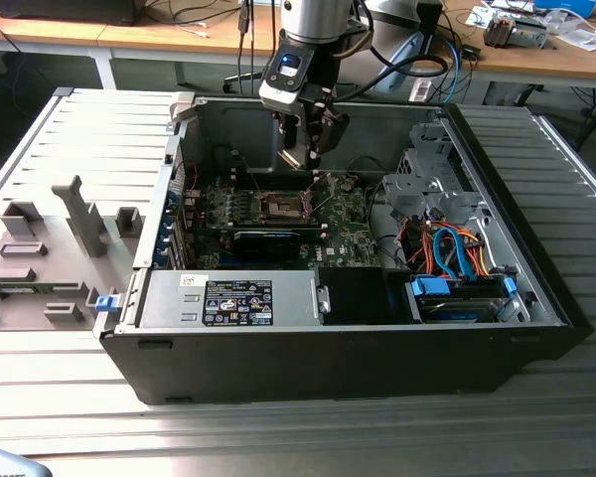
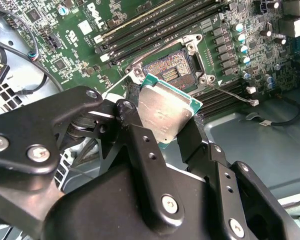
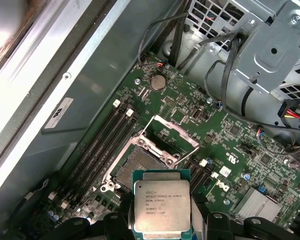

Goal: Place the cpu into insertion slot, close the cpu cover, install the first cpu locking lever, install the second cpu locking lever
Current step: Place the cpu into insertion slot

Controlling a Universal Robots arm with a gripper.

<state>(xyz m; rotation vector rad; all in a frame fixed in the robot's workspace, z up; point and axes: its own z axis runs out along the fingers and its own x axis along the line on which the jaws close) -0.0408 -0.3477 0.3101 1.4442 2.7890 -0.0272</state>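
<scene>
My gripper (image 1: 303, 152) hangs inside the open computer case, shut on the cpu (image 3: 162, 205), a flat square chip with a silvery face. Both wrist views show the cpu (image 2: 165, 112) gripped by its edges between the black fingers (image 2: 132, 120), tilted, a little above the green motherboard (image 1: 348, 224). The insertion slot (image 3: 137, 167) lies open just below and beyond the chip, its dark centre bare (image 2: 171, 71). The cpu cover (image 3: 176, 130) stands swung up at the slot's far side. A thin metal lever (image 2: 232, 93) sticks out from the slot's corner.
Memory slots (image 3: 102, 142) run beside the socket. A long black card (image 1: 268, 241) lies in front of it in the exterior view. A grey drive cage (image 1: 427, 184), orange and blue cables (image 1: 457, 253) and the case walls (image 1: 179, 189) close in around it.
</scene>
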